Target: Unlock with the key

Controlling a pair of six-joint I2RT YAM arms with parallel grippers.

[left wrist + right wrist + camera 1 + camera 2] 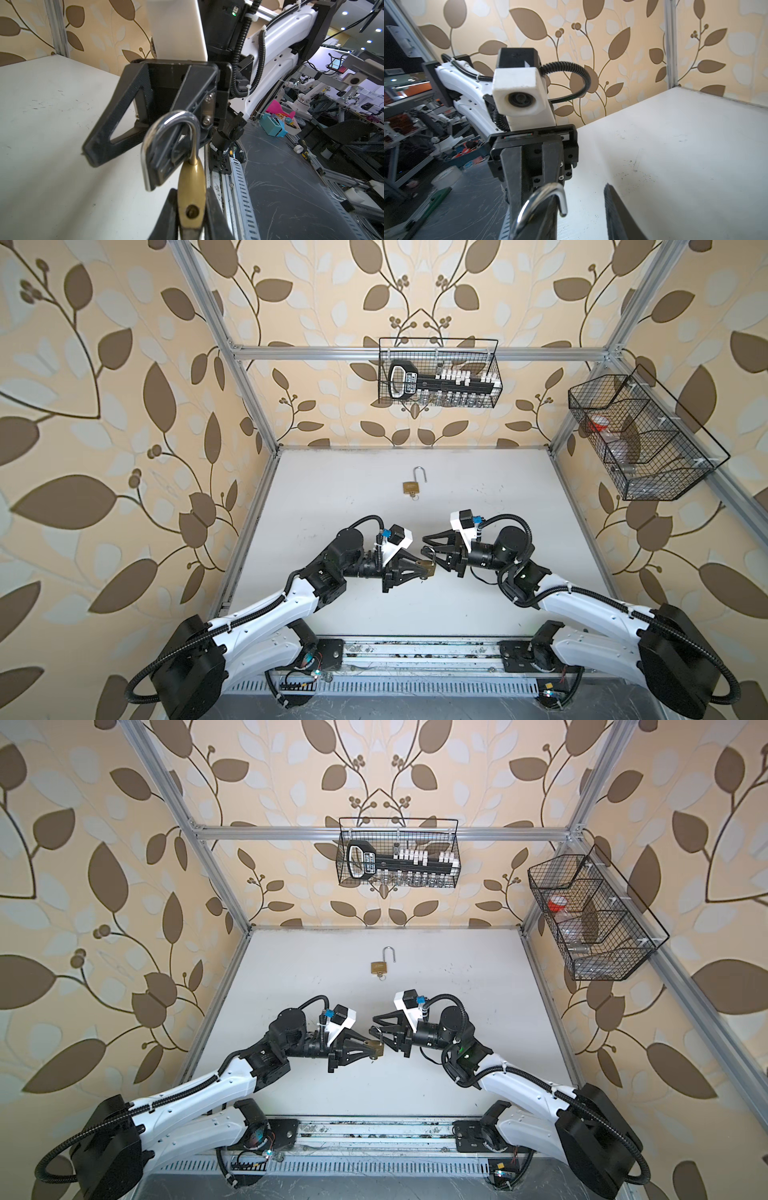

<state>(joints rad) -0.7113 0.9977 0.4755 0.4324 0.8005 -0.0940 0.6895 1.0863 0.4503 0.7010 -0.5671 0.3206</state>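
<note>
A brass padlock [192,187] is clamped by its body between the fingers of my left gripper [192,209], keyhole end facing down. Its steel shackle [166,124] stands swung open, free end out of the body. The shackle loops around one finger of my right gripper [122,166], whose jaws stand apart with nothing between them. In both top views the two grippers [430,569] [424,544] meet nose to nose above the table's middle. A small silvery piece [423,580], seemingly the key, hangs under the held padlock [377,1048]. The right wrist view shows the shackle [542,195] hooked over a finger.
A second brass padlock [410,486] lies farther back on the white table [332,489], shackle open, a key in its base. Two black wire baskets hang on the frame: one on the back rail [438,373], one on the right rail [640,439].
</note>
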